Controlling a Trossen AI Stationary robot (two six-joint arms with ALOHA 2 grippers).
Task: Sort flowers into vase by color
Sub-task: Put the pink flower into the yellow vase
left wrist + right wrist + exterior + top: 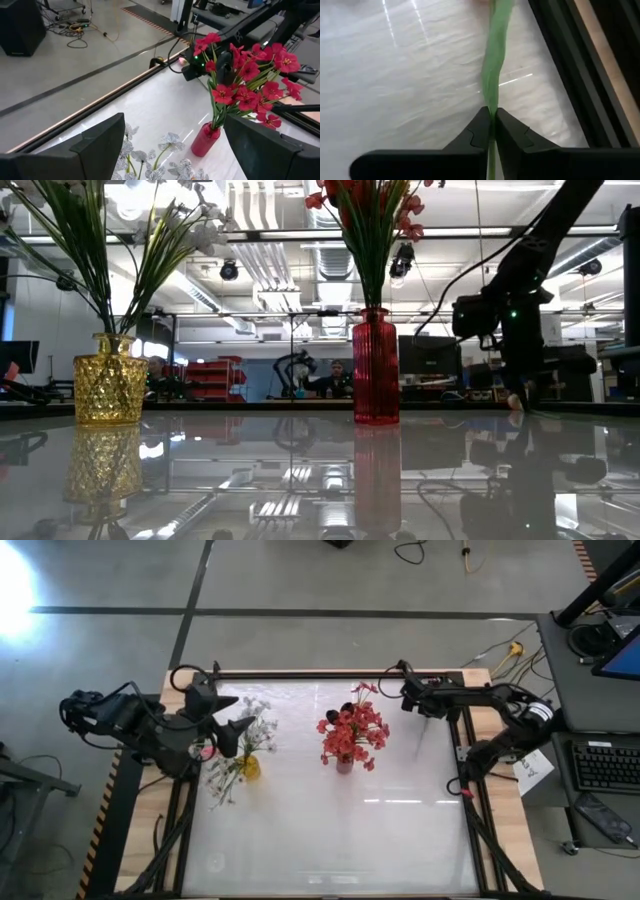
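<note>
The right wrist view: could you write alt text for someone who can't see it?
Two dark fingers of the right gripper are pinched shut on a thin green flower stem, which runs away from the camera over the glossy white table. A dark frame rail runs along the table's edge.

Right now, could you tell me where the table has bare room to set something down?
The whole near half of the table is bare, below the yellow vase and red vase. The strip between them is narrow. The far corners are crowded by the left tool and right tool.

Your right gripper (491, 131) pinches a stem (495, 75) near the red vase (344, 765); your left gripper (228, 715), fingers apart, hovers left of it.
</note>
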